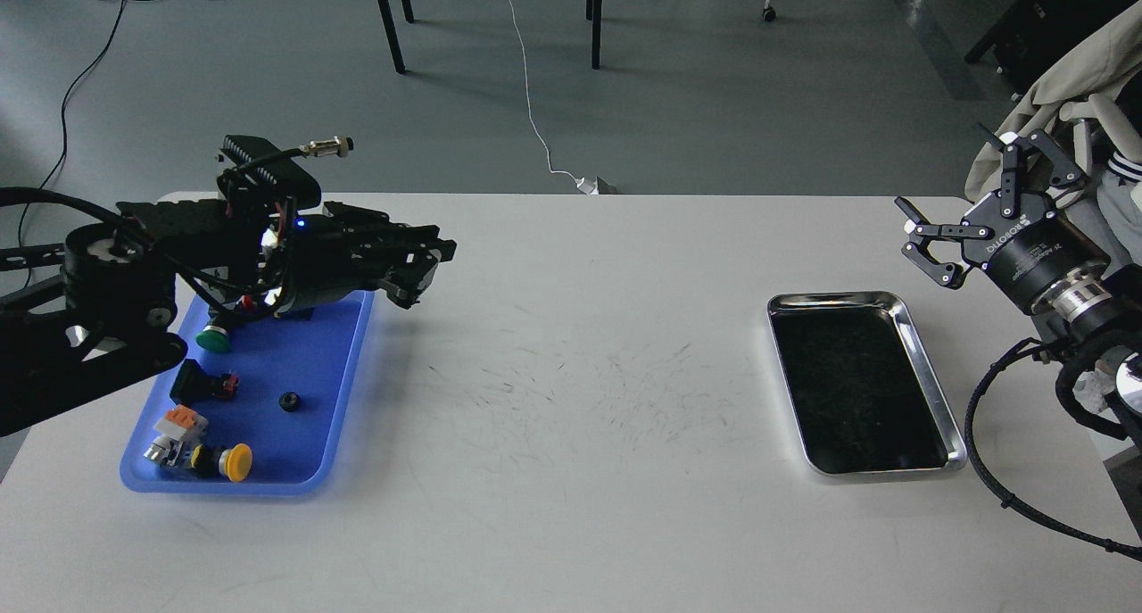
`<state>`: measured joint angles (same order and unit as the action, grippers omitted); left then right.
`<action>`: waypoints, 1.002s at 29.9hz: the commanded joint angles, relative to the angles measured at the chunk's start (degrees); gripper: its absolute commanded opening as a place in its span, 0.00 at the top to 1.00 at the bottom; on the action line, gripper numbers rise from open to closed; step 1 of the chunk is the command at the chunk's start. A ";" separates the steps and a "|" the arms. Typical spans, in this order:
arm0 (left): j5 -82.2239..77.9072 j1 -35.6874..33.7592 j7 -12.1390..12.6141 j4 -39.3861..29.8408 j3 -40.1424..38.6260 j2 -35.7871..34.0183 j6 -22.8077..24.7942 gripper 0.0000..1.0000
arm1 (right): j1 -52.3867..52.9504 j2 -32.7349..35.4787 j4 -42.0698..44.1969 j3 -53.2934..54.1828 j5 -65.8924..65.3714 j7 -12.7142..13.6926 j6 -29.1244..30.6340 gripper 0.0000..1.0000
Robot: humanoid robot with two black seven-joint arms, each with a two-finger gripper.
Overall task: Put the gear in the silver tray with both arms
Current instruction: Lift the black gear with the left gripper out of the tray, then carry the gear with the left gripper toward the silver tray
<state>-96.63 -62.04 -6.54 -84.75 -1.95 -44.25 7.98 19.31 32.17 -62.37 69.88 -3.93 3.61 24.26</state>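
L gripper [419,274] over far-right corner of blue tray [343,390], at 9 o'clock of table; fingers dark and bunched, can't tell if open or closed, nothing visibly held. R gripper [928,252] at 3 o'clock, hanging just past far edge of silver tray [928,372], fingers spread wide, empty.

Silver tray at 3–4 o'clock on white table [571,399], bottom bare. Small black ring-shaped part [288,401] lying in blue tray at 6 o'clock of L gripper, apart from green pushbutton [212,338], yellow pushbutton [234,461], black-red switch [203,383] and orange-grey connector [178,421].

Step in hand, by judgement: pick already made. Best to have L gripper shut and carry on to mid-table for the handover. Trays well apart, so likely handover mid-table, approx. 12 o'clock of scuffed patch, w/ R gripper kept open to receive.
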 commanded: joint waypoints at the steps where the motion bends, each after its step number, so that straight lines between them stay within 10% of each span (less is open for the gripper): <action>1: -0.31 0.08 3.55 1.34 -0.07 11.26 -0.07 0.90 | -0.06 0.43 1.11 0.26 0.06 -0.01 0.00 0.01; 20: -6.12 10.10 4.26 23.04 -0.16 43.79 -2.26 0.89 | -0.06 0.61 4.98 0.79 0.15 -0.01 -0.79 0.01; 30: -5.85 12.82 1.62 33.60 -0.42 44.25 -6.30 0.89 | -0.33 0.70 4.89 0.87 0.24 -0.01 -0.97 0.01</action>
<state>-102.64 -49.95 -4.06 -53.65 -2.21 -0.03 2.99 19.10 32.81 -57.43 70.67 -3.77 3.61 23.30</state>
